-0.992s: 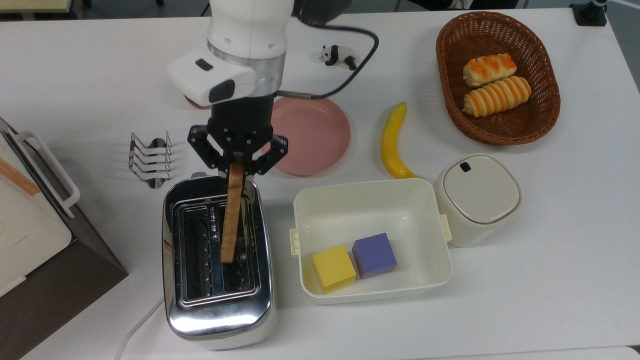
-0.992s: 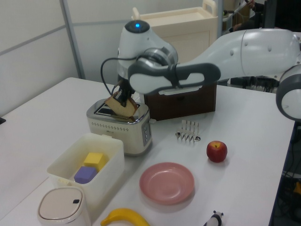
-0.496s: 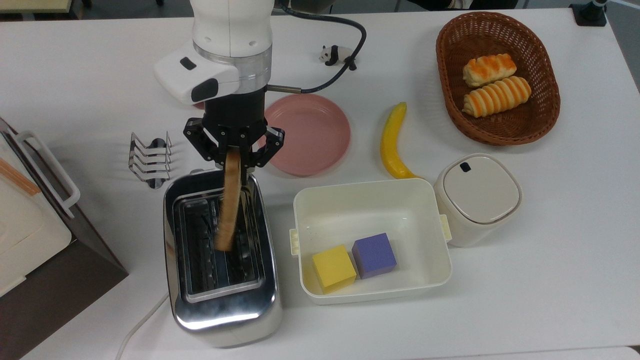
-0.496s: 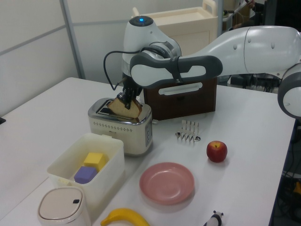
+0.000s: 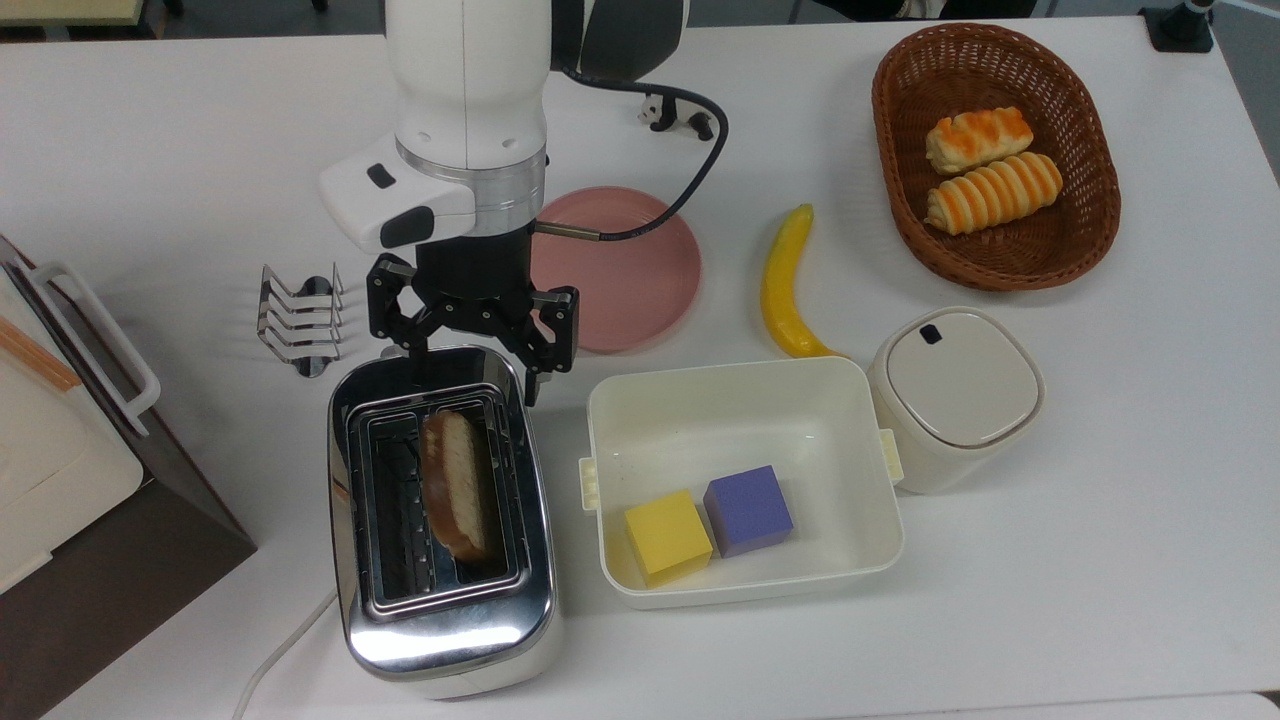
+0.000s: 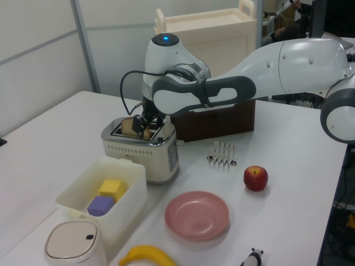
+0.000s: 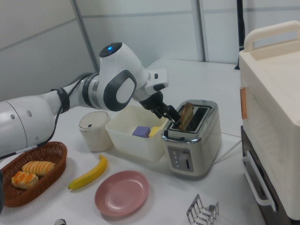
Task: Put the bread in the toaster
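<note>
1. Bread [image 5: 458, 484] no longer gripped: now released, leaning in the toaster's [image 5: 440, 520] slot on the top view's right, top edge protruding.
2. Gripper [image 5: 475, 345] now with jaws spread apart, clear of the bread, over the toaster's end nearest the arm.

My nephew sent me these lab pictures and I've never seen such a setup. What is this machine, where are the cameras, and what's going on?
It is one white robot arm ending in a black two-finger gripper. One camera looks down from above; two more watch from the sides.

On the white table stand a chrome toaster, a pink plate, a banana, a basket of rolls, a lidded pot and a white tub with two blocks.

The gripper is open and holds nothing. The bread sits tilted in a toaster slot, partly sticking out.
</note>
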